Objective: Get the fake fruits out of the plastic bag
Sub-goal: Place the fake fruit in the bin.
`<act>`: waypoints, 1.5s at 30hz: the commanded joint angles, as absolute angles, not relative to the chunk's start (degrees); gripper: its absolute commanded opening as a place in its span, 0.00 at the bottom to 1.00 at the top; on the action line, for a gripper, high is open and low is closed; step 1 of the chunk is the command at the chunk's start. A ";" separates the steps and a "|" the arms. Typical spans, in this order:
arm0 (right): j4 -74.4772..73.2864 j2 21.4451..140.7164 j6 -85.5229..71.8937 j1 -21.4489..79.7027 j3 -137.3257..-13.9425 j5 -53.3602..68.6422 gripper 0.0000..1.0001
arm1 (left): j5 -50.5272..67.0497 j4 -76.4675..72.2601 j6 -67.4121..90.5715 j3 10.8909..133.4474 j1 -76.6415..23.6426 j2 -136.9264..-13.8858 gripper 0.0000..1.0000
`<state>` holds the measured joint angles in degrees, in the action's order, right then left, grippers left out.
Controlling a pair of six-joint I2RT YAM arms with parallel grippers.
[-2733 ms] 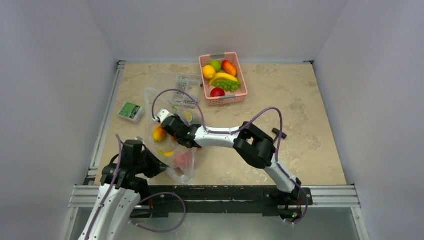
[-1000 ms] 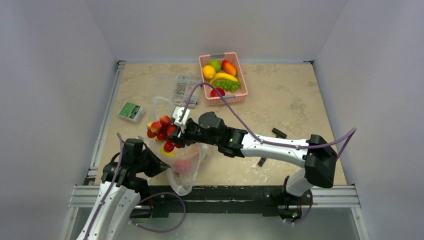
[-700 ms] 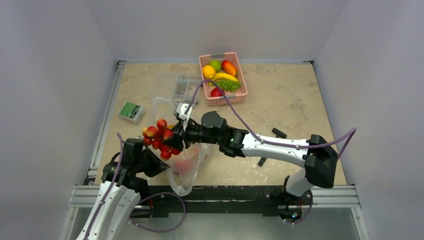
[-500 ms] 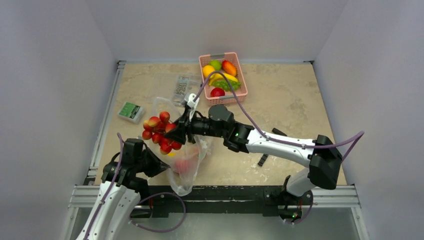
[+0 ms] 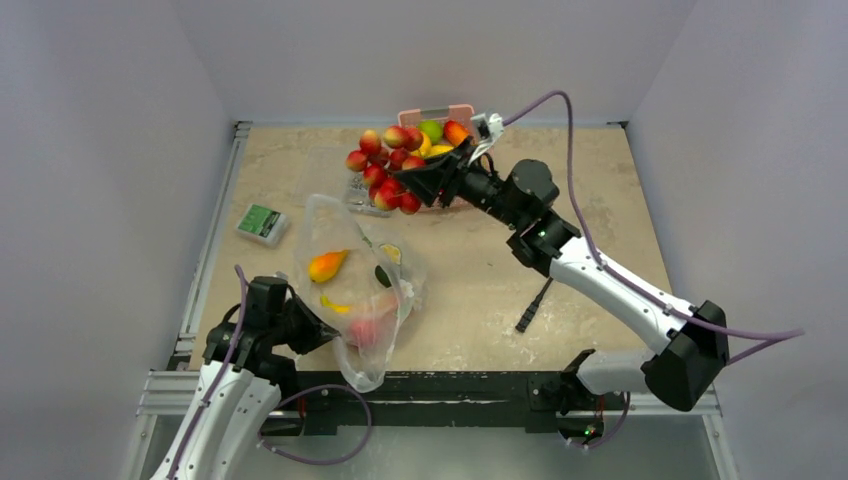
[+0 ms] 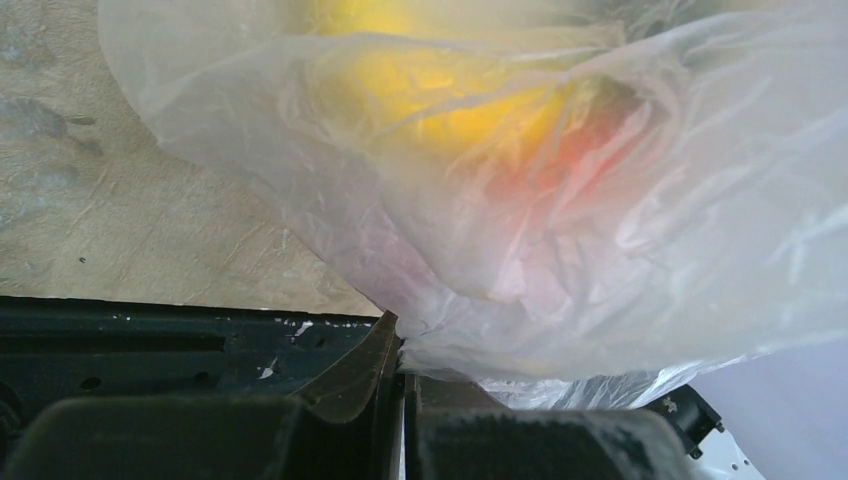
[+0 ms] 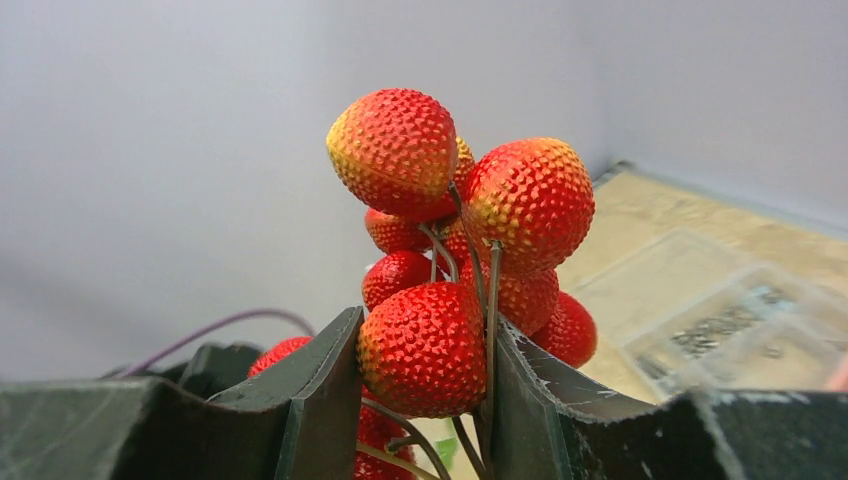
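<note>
One red fruit cluster (image 5: 385,170), lifted clear of the plastic bag (image 5: 352,345), now hangs near the pink basket (image 5: 449,109) in the right hand (image 5: 418,181); other fruits (image 5: 328,265) remain bagged. Left wrist: left hand (image 6: 401,375) pinched shut on bag edge. Right wrist: fingers (image 7: 322,400) clamp the cluster's stems and one berry.

The pink plastic basket (image 5: 436,109) is partly hidden behind the bunch of red bumpy plastic fruits (image 5: 385,165). Through the clear crinkly plastic bag (image 6: 620,260), its contents blur into yellow and red smears, and the bag's top and right run off the wrist picture.
</note>
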<state>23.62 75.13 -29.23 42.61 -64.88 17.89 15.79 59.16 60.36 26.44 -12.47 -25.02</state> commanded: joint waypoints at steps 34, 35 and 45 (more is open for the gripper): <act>15.02 124.32 -31.30 22.49 -102.74 -12.77 0.35 | 17.74 59.14 51.79 40.05 -12.65 -40.94 0.00; 14.46 124.40 -30.98 22.49 -102.81 -12.76 0.39 | 17.41 59.89 51.10 41.34 -12.66 -41.90 0.00; 6.35 121.01 -27.34 22.59 -100.88 -12.35 0.68 | 15.64 60.67 46.72 42.86 -12.66 -43.30 0.00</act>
<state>7.84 125.25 -30.30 22.22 -102.69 -11.66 16.56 60.27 50.04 41.39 -12.47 -43.72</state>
